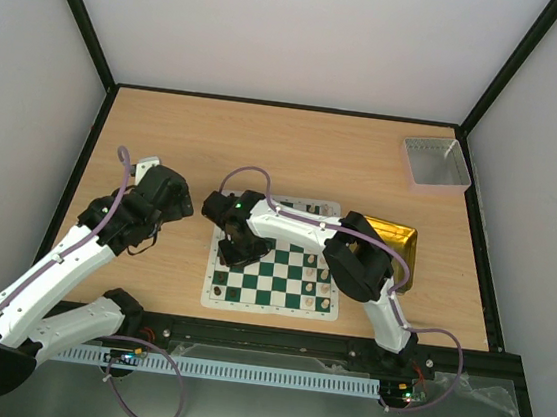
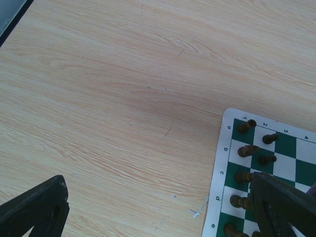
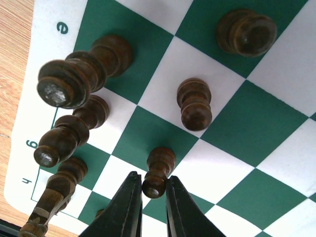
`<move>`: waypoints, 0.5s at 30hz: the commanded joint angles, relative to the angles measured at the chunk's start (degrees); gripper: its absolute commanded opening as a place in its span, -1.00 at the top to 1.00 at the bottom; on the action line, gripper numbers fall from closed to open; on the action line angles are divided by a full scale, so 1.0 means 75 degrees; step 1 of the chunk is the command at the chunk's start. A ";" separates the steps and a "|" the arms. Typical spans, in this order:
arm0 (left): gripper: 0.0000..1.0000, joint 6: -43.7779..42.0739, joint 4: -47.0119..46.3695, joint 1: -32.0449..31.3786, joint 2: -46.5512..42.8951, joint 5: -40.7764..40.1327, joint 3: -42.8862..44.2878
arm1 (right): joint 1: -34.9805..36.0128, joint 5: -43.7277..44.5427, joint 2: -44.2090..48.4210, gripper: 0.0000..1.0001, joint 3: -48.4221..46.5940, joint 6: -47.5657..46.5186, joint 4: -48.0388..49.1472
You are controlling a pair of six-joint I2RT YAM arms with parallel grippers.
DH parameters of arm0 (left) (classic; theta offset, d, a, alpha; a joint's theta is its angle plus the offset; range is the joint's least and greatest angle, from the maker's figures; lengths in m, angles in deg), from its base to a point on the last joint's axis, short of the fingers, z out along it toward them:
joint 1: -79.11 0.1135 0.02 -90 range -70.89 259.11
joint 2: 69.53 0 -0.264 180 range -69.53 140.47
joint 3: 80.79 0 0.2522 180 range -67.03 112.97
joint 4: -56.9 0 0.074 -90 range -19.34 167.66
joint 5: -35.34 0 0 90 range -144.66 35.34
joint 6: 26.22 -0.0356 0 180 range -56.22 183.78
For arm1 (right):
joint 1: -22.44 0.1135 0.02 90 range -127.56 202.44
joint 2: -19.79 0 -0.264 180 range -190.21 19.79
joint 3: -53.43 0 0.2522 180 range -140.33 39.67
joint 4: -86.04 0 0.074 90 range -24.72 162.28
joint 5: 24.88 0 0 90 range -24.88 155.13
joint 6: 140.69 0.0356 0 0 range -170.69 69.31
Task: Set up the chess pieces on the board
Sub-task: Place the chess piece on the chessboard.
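The right gripper (image 3: pixel 152 181), low in its wrist view, pinches a dark pawn (image 3: pixel 160 162) by the head, its base on the board (image 3: pixel 247 123). I'd centre it on its square, upright, then release gently, clear of the dark pieces (image 3: pixel 74 84) upper left. The left gripper (image 2: pixel 158 180) hangs wide open over the table (image 2: pixel 98 74).

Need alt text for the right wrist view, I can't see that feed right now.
The right gripper pinches the head of a small dark brown wooden pawn standing on the green-and-white chess mat. More dark brown pieces stand along the mat's lettered white border at left.
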 commanded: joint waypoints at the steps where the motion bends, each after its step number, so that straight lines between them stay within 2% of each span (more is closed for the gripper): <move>1: -0.98 0.0017 0.0039 -0.0021 -0.0013 -0.0114 0.0019 | 0.0022 0.0157 -0.0087 0.75 -0.0223 -0.0009 -0.0128; 15: -0.98 -0.0001 0.0033 -0.0020 0.0033 -0.0091 0.0016 | 0.0022 0.0107 -0.0201 0.75 -0.0321 -0.0044 -0.0119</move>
